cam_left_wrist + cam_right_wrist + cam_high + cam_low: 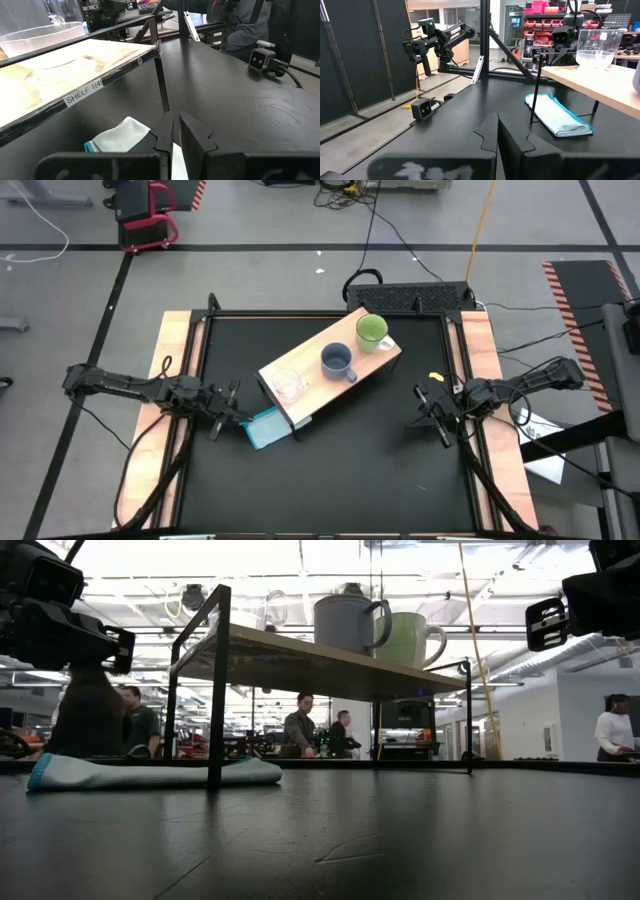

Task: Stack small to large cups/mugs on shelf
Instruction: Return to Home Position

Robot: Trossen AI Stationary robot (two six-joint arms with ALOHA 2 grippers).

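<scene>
Seen from above, the shelf (314,387) lies diagonally, its long axis running lower left to upper right. 3 vessels stand along it: glass cup (288,385), grey-blue mug (337,361), green mug (372,330). The left gripper (228,408) and right gripper (428,408) flank it, pointing inward with fingers pressed together and empty.

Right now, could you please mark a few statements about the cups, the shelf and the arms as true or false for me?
1. The glass cup, grey mug and green mug all stand on top of the shelf. True.
2. The green mug stands between the other two. False: the grey mug is in the middle.
3. The right arm's fingers hold the green mug. False: they hold nothing, off to the shelf's side.
4. A teal cloth lies on the table by the shelf's glass-cup end. True.
</scene>
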